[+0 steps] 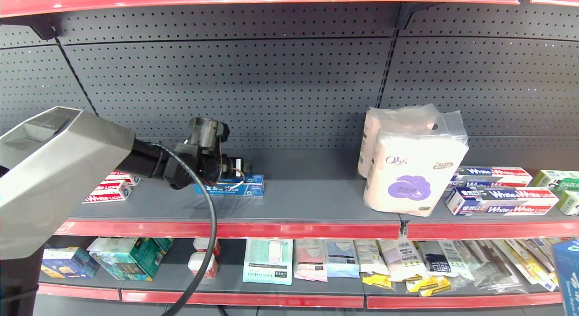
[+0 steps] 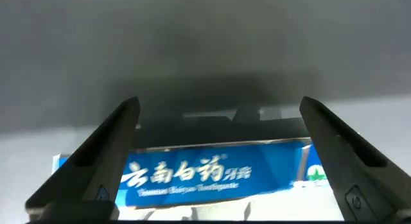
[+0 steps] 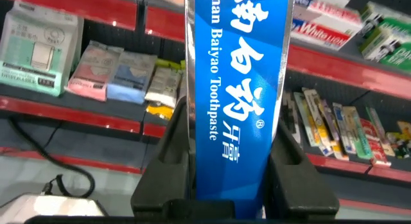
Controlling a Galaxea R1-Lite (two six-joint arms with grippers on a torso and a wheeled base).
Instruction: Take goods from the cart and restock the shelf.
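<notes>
A blue toothpaste box (image 1: 235, 188) lies flat on the grey middle shelf (image 1: 312, 189), left of centre. My left gripper (image 1: 237, 167) hangs just over its rear edge. In the left wrist view the left gripper (image 2: 219, 108) is open, its dark fingers (image 2: 103, 166) spread wide, and the blue box (image 2: 205, 176) lies on the shelf beyond them. My right gripper (image 3: 231, 153) is shut on a second blue toothpaste box (image 3: 237, 76), held upright in front of the lower shelves. A blue box corner (image 1: 567, 275) shows at the head view's lower right edge.
A pack of toilet rolls (image 1: 414, 166) stands on the middle shelf, right of centre. White toothpaste boxes (image 1: 497, 193) and green boxes (image 1: 561, 180) lie further right, red-and-white boxes (image 1: 111, 189) at far left. The lower shelf holds several packets (image 1: 312, 259). Bare shelf lies between blue box and rolls.
</notes>
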